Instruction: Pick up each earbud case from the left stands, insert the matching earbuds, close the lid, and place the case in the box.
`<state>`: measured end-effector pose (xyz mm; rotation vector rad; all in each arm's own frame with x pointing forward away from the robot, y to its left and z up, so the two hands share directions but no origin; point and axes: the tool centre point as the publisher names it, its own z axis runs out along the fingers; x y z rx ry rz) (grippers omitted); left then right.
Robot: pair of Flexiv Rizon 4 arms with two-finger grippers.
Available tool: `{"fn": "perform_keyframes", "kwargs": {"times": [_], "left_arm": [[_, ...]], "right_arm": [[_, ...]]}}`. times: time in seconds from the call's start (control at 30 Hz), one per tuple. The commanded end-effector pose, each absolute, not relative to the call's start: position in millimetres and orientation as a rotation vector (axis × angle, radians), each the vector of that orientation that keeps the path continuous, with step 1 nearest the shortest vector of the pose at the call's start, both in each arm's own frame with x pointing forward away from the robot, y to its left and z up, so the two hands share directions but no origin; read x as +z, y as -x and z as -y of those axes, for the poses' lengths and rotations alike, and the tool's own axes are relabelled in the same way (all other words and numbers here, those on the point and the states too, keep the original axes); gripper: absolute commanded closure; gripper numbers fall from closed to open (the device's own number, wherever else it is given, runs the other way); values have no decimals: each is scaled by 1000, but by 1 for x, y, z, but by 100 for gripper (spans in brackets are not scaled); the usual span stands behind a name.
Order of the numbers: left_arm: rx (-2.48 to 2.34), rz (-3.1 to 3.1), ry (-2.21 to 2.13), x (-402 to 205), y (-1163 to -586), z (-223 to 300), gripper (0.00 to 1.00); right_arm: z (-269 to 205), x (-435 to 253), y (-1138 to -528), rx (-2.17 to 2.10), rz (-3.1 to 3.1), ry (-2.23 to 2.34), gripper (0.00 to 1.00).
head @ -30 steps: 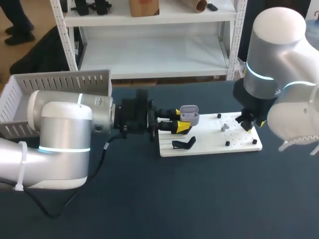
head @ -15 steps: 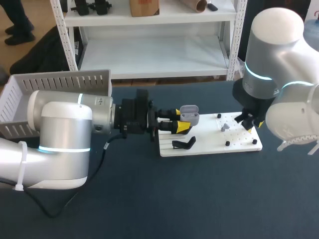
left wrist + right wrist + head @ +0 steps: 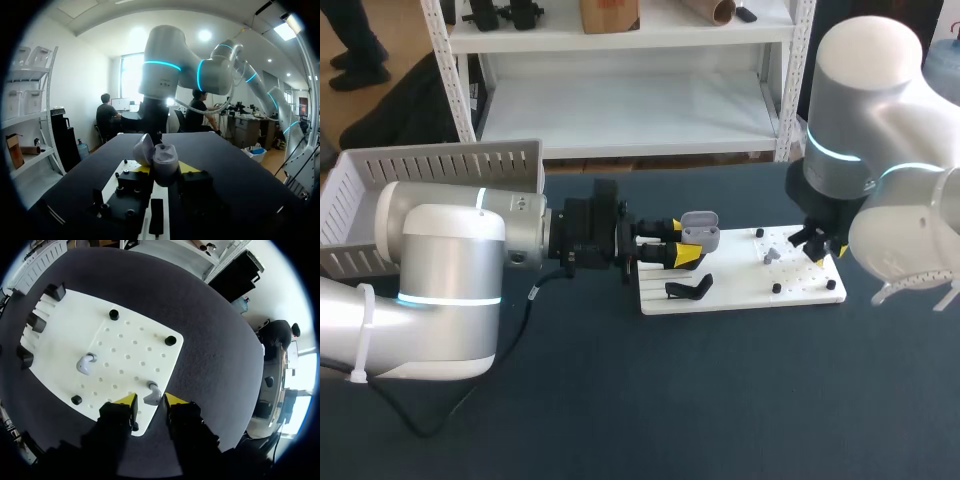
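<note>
Your right gripper (image 3: pixel 149 402) is hanging open astride the earbud (image 3: pixel 152 393); centre it before squeezing. Your left gripper (image 3: pixel 679 243) is clamping the open earbud case (image 3: pixel 701 228).

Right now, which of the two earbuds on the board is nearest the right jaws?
The earbud at the edge of the board, between the open jaws of the right gripper; the other earbud lies farther off, among peg holes.

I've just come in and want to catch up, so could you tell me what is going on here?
The left gripper holds a grey earbud case, lid open, at the edge of the white board. The right gripper is over the board, its open fingers either side of one loose earbud. A second earbud lies farther along. Neither is in the case yet.
</note>
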<state>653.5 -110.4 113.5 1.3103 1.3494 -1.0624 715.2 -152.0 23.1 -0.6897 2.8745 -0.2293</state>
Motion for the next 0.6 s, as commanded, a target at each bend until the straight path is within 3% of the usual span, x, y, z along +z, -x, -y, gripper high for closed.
{"fn": "perform_keyframes", "kwargs": {"times": [0.03, 0.2, 0.4, 0.43, 0.6], "left_arm": [[-1058, -1348, -1305, 113, -652, 110, 100], [-1058, -1348, -1305, 113, -652, 110, 100], [-1058, -1348, -1305, 113, -652, 110, 100], [-1058, -1348, -1305, 113, -652, 110, 100], [-1058, -1348, -1305, 113, -652, 110, 100]], "right_arm": [[153, 22, -712, -234, -2870, 672, 71], [153, 22, -713, -238, -2873, 647, 86], [153, 21, -714, -237, -2876, 647, 92], [153, 21, -714, -239, -2877, 647, 99], [153, 29, -710, -236, -2862, 647, 100]]}}
